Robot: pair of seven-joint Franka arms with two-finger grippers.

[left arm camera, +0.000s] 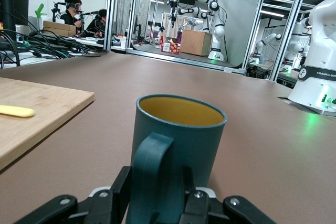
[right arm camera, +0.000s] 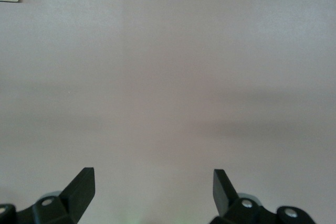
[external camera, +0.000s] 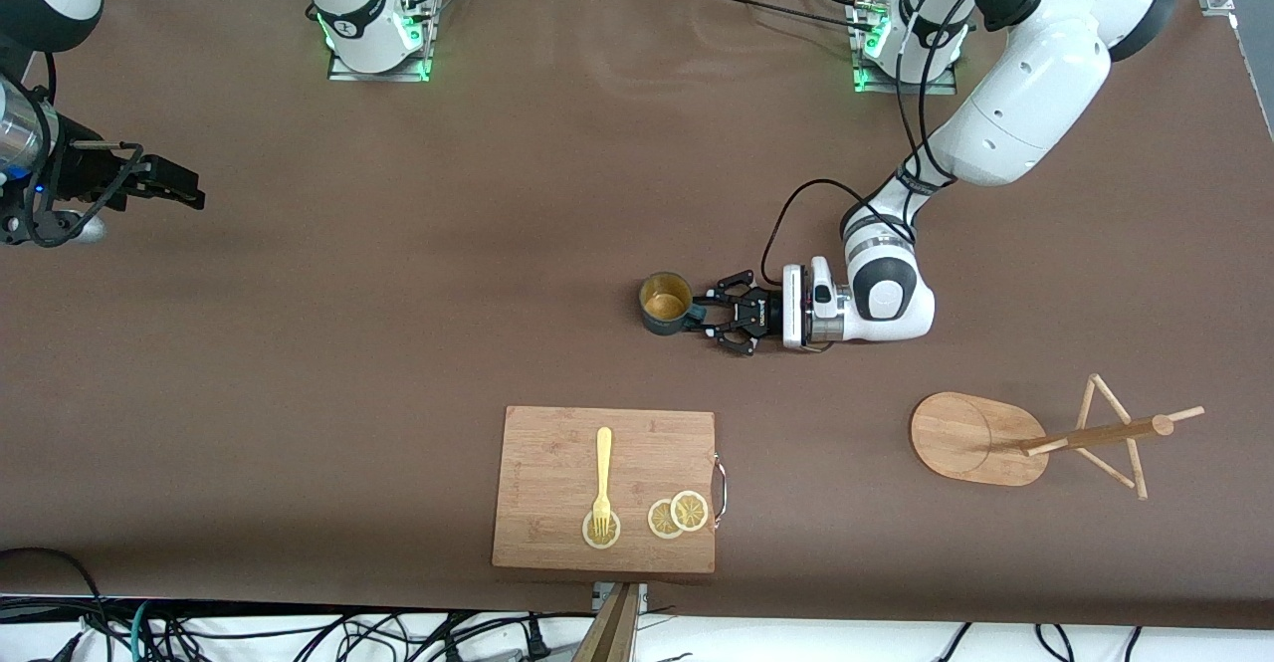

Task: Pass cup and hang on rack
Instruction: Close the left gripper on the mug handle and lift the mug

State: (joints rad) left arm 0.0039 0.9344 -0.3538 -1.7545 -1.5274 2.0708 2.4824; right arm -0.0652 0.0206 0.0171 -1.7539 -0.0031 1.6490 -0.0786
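Observation:
The dark teal cup [external camera: 665, 303] stands upright on the brown table near its middle, its yellowish inside showing. My left gripper [external camera: 705, 315] lies low and level beside it, on the side toward the left arm's end, with its fingers closing around the cup's side handle. In the left wrist view the cup [left arm camera: 181, 145] fills the middle and the left gripper [left arm camera: 155, 182] has a finger on each side of the handle. The bamboo rack [external camera: 970, 438] sits toward the left arm's end, nearer the front camera. My right gripper [external camera: 184, 189] waits open and empty over the right arm's end of the table; it also shows in the right wrist view [right arm camera: 154, 182].
A wooden cutting board [external camera: 557, 443] lies near the table's front edge, nearer the camera than the cup. It carries a yellow fork [external camera: 603, 473] and lemon slices [external camera: 677, 515]. The board [left arm camera: 47, 103] also shows beside the cup in the left wrist view.

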